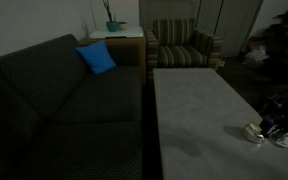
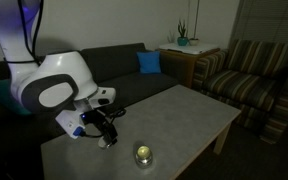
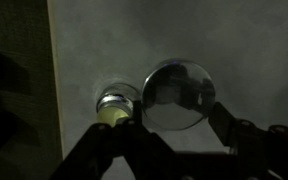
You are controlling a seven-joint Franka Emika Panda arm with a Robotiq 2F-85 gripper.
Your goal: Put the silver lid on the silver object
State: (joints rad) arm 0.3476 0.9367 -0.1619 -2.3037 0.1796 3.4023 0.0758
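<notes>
In the wrist view the silver lid [image 3: 177, 88], a flat round disc, sits between my dark fingers [image 3: 224, 122], and my gripper [image 3: 179, 121] is shut on its edges. The silver object [image 3: 117, 106], a short round tin with a yellowish inside, stands on the grey table just left of the lid, apart from it. In both exterior views the tin [image 2: 143, 154] [image 1: 254, 132] rests near the table's long edge, with the gripper [image 2: 106, 138] [image 1: 275, 120] low beside it. The lid is small but can be made out in those views.
The long grey table [image 2: 189, 115] has a dark sofa [image 1: 74, 95] with a blue cushion [image 1: 96, 58] along one side. A striped armchair [image 1: 184, 45] and a side table with a plant [image 1: 114, 28] stand beyond. The table's edge [image 3: 52, 90] runs near the tin.
</notes>
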